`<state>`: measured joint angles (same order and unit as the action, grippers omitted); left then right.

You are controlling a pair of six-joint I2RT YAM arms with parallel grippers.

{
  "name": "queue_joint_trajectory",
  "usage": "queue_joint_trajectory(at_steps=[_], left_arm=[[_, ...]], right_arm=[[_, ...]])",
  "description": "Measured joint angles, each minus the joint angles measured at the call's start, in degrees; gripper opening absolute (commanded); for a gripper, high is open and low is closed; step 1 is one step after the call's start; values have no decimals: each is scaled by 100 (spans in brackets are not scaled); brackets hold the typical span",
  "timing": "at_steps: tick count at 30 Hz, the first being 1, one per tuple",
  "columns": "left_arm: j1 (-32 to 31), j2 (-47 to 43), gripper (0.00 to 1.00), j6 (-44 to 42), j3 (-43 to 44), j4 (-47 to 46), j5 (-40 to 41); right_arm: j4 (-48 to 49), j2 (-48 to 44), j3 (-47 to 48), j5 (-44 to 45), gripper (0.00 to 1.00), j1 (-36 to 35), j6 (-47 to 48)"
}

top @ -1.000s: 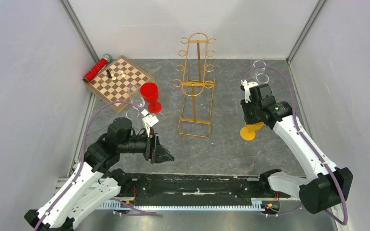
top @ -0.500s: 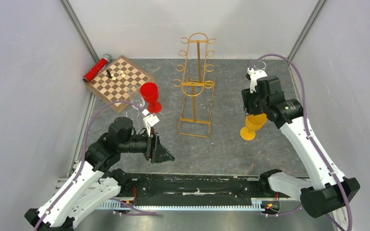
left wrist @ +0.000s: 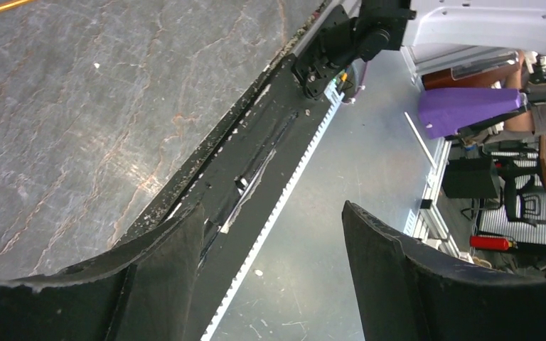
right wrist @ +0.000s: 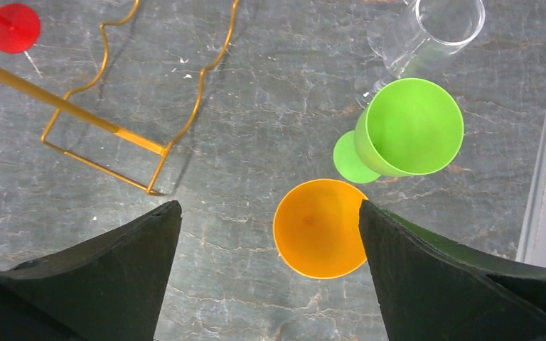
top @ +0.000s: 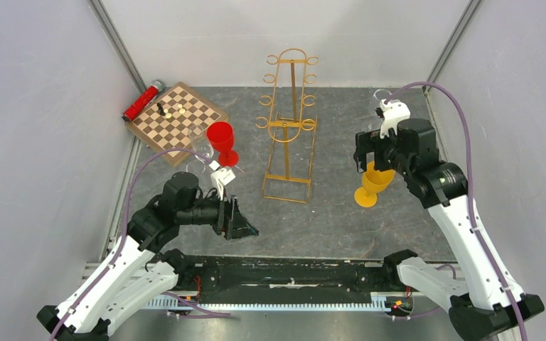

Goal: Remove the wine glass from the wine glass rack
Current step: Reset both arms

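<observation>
1. The step in hand, as I judge it, is backing the right arm away from the orange plastic wine glass [right wrist: 318,227], which stands upright on the grey marbled tabletop [top: 327,213], right of the tall gold wire wine glass rack [top: 287,125] and well apart from it
2. The right gripper [right wrist: 268,206] hangs above that glass with its jaws spread wide and nothing between them; the bowl sits below the gap, nearer the right finger
3. To do this well I lift straight up before swinging anywhere, keeping the jaws wide so neither finger clips the rim and tips the glass
4. I watch the far right side: a lime green plastic wine glass [right wrist: 412,124] stands just beside the orange one, and I cannot tell whether they touch, so any sideways drift risks knocking both
5. The left gripper [left wrist: 271,209] is open and empty, pointing at the near edge of the table, clear of everything; I leave it parked
6. The rack's curled hooks carry no glass that I can see
7. Contents: the orange bowl is empty, the green bowl is empty, and the clear tumbler-like glass [right wrist: 434,28] beyond them looks empty too
8. The red plastic wine glass [top: 221,136] left of the rack also appears empty
</observation>
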<state>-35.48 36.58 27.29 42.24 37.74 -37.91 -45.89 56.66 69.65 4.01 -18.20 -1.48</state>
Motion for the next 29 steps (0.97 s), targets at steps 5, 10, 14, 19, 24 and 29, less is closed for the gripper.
queue_joint_trajectory(at_steps=[5, 10, 14, 19, 24, 29], left_arm=[[0, 92, 79, 0, 2, 90, 302], [0, 105, 77, 0, 9, 190, 605], [0, 155, 76, 2, 101, 363, 872], [0, 146, 76, 9, 339, 461, 1266], [0, 37, 76, 17, 531, 496, 1582], [0, 17, 76, 17, 743, 551, 1803]], right_arm=[[125, -391, -260, -201, 98, 0, -70], [247, -529, -332, -302, 98, 0, -278], [354, -717, -535, -308, 98, 0, -520], [407, -841, -553, -155, 98, -35, -669], [492, -866, -553, -96, 98, -79, -734], [555, -946, -592, -74, 98, -81, -752]])
